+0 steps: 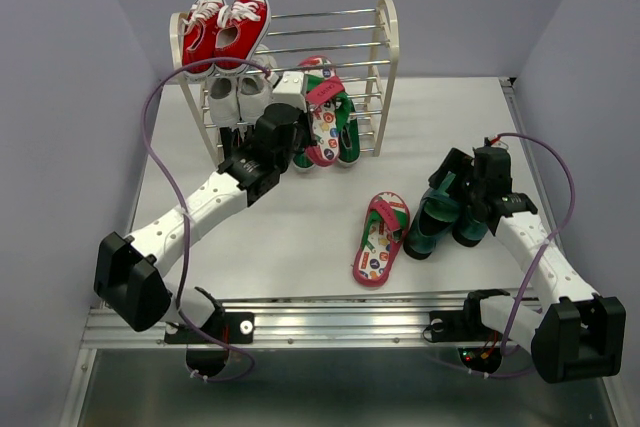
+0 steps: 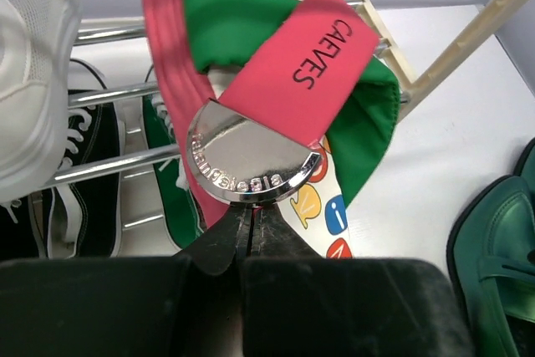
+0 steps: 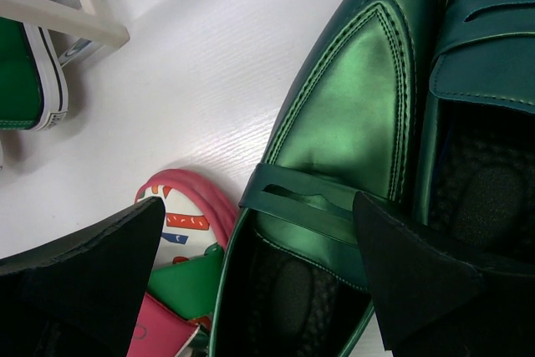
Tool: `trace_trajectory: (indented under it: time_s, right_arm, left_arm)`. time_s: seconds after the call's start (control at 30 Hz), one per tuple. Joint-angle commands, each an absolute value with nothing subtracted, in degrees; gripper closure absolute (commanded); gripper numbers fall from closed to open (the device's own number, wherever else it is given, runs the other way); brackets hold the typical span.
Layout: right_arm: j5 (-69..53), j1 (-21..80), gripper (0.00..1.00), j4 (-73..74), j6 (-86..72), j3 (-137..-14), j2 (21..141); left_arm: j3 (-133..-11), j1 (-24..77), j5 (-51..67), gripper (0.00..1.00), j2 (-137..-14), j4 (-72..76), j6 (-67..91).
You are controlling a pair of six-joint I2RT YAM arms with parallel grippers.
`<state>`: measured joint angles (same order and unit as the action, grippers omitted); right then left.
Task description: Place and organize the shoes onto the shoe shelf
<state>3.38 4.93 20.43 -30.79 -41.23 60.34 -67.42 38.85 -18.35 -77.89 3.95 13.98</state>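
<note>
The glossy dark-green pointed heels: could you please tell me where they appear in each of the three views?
Top external: glossy dark-green pointed heels right of centre on the table.
Left wrist: lower right edge, cut off.
Right wrist: filling centre and right.
Shared landmark: shoe shelf's cream side frame, upper centre, upper right, upper left.

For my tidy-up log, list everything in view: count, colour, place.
shoe shelf: one, chrome and cream, far side
red sneakers: two, red, top tier
white sneakers: two, white, second tier
black sneakers: one visible, black, lower tier
green sneakers: two, green, lower tier
flip-flops: two, red-strapped, one at shelf, one on table
heels: two, dark green, table right
left arm: jaws shut on flip-flop strap
right arm: jaws open over heels
</note>
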Motion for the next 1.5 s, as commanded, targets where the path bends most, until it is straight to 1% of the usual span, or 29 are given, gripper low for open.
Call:
trace_trajectory:
  time_s: [0.0, 0.23, 0.4, 0.5, 0.6, 0.73, 1.03, 1.47]
  right_arm:
    - [3.52, 4.83, 0.00, 17.84, -29.88, -41.04, 59.50]
    - [3.43, 4.83, 0.00, 17.84, -29.88, -40.87, 59.33]
    - [3.78, 4.83, 0.00, 17.93, -30.15, -40.78, 60.73]
    - [3.43, 4.83, 0.00, 17.84, -30.15, -40.87, 60.82]
    - [3.60, 4.83, 0.00, 17.84, -30.15, -40.78, 60.56]
    - [3.52, 4.83, 0.00, 17.84, -30.15, -40.78, 60.64]
    - [3.34, 4.83, 0.00, 17.84, -30.15, -40.61, 60.12]
    - [3.43, 4.83, 0.00, 17.84, -30.06, -40.78, 60.38]
  left_arm:
    - [-73.21, 36.75, -18.11, 1.00, -77.69, 13.53, 10.02]
    - [-75.41, 33.58, -15.29, 1.00, -81.38, 15.99, 10.02]
    - [-76.38, 32.87, -16.35, 1.00, -83.32, 18.10, 10.28]
    - [-76.90, 32.08, -16.87, 1.00, -84.02, 18.37, 13.44]
    - [-77.26, 31.99, -20.21, 1.00, -84.20, 18.46, 16.86]
    - [-76.11, 31.90, -21.00, 1.00, -84.02, 21.70, 18.46]
    - [-80.77, 30.32, -21.19, 1.00, -88.94, 20.39, 18.63]
    - [-83.14, 29.27, -20.56, 1.00, -92.99, 20.66, 17.67]
